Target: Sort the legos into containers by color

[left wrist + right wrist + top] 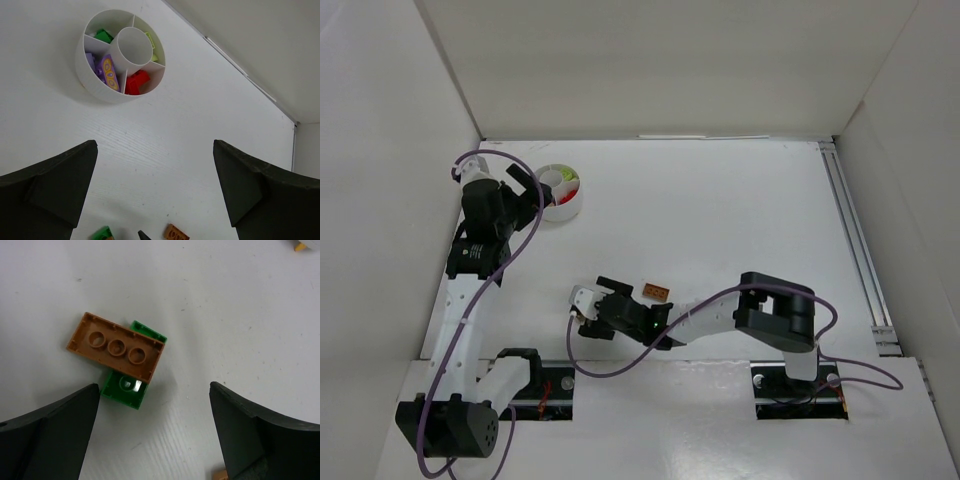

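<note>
Top view: the left gripper (532,190) has its jaws apart, with the dish (563,208) just off its fingertips. That puts it up in the far-left corner, the left wall (390,200) close on its outer side. The right gripper (582,312) is low over the table (720,220) in the near middle, jaws apart too. A spare orange brick (655,292) lies just beside its wrist, behind the fingers. Beyond that there's broad white table all the way out to the rail (850,230) along the right edge.

Left wrist: both fingers are spread wide with only table between them. The dish (95,85) is ahead and to the left, well apart from the tips. The sorted legos (136,82) show green, lilac, red and yellow-green, each colour in its own wedge. The table's far edge cuts diagonally ahead on the right. At the bottom edge a green brick (102,233) and the spare orange brick (176,233) peek in.

Right wrist: the fingers are wide apart. An orange brick (116,347), underside up, lies across the green brick (125,387). The pair is ahead of the gripper and nearer the left finger, touching neither. Plain table stretches ahead and to the right.
</note>
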